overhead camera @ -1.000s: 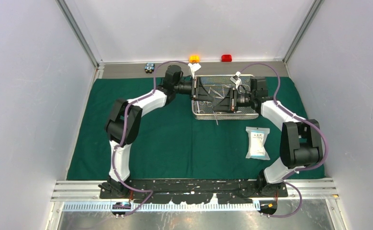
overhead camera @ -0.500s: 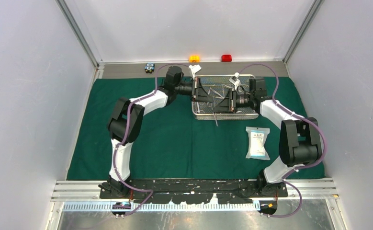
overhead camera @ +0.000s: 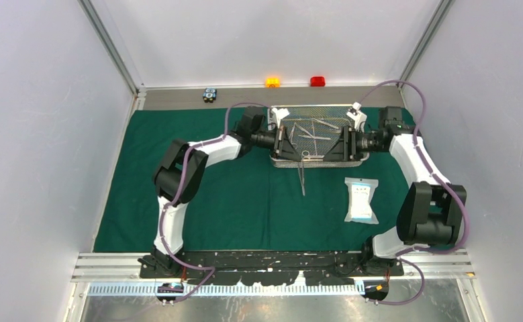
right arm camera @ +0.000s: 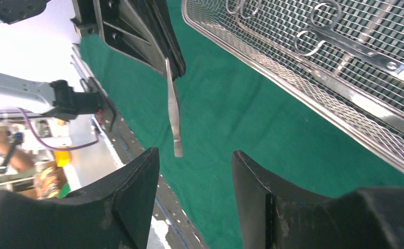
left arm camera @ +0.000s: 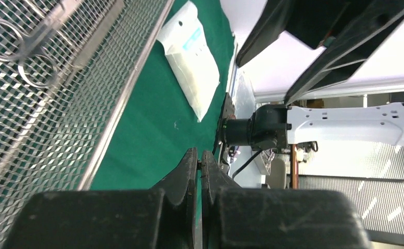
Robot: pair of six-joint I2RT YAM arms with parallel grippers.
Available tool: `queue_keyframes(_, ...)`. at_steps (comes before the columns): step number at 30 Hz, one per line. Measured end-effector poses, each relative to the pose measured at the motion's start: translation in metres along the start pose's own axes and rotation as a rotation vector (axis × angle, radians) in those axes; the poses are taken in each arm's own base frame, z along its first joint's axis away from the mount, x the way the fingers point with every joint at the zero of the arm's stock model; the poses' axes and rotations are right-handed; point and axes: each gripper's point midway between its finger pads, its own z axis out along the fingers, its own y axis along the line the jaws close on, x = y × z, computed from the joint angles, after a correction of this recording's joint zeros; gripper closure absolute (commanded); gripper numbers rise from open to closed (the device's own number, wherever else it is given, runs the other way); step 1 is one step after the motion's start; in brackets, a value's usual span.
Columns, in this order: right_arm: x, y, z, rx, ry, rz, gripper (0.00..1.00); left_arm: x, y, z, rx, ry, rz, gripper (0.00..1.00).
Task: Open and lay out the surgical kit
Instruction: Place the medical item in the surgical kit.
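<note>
The silver wire-mesh tray point(overhead camera: 320, 163) rests at the back of the dark green cloth point(overhead camera: 231, 194), with scissors and forceps point(overhead camera: 310, 133) lying in it. My left gripper point(overhead camera: 293, 149) is at the tray's left end, shut on one end of the slim steel tweezers point(overhead camera: 302, 178). They stick out past the tray's near rim, over the cloth. From the right wrist, the tweezers point(right arm camera: 173, 109) hang from the left fingers. My right gripper point(overhead camera: 344, 142) is at the tray's right end, open point(right arm camera: 194, 161) and holding nothing. The white-blue packet point(overhead camera: 361, 200) lies flat on the cloth, front right of the tray.
Small orange point(overhead camera: 272, 82), red point(overhead camera: 317, 81) and black-blue point(overhead camera: 209, 94) blocks sit on the bare strip behind the cloth. White walls close in the left, right and back. The arms' bases stand along the near edge.
The right gripper has opened and drawn back to the tray's right end. The left gripper has closed and shifted nearer, and the tweezers now reach farther out over the cloth.
</note>
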Motion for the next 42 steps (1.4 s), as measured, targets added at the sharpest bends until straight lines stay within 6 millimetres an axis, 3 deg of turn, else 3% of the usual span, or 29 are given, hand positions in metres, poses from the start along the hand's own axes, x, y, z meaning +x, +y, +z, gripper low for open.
queue_keyframes(7,0.0,0.007,-0.03,0.129,-0.045,-0.098,0.42,0.04,-0.007,0.042,-0.039,0.074,-0.027,1.0)
queue_keyframes(12,-0.003,0.005,-0.039,0.197,-0.07,-0.116,0.42,0.07,0.011,0.077,-0.15,0.148,-0.108,1.0)
queue_keyframes(16,-0.006,0.001,-0.048,0.247,-0.1,-0.111,0.42,0.078,0.025,0.103,-0.25,0.188,-0.15,1.0)
queue_keyframes(20,-0.01,-0.005,-0.058,0.284,-0.133,-0.094,0.42,0.081,0.027,0.12,-0.326,0.216,-0.171,1.0)
queue_keyframes(29,-0.009,-0.016,-0.064,0.305,-0.158,-0.057,0.42,0.08,0.03,0.13,-0.427,0.23,-0.206,1.0)
queue_keyframes(42,-0.008,-0.018,-0.066,0.298,-0.166,-0.044,0.43,0.075,0.029,0.137,-0.431,0.223,-0.226,0.95)
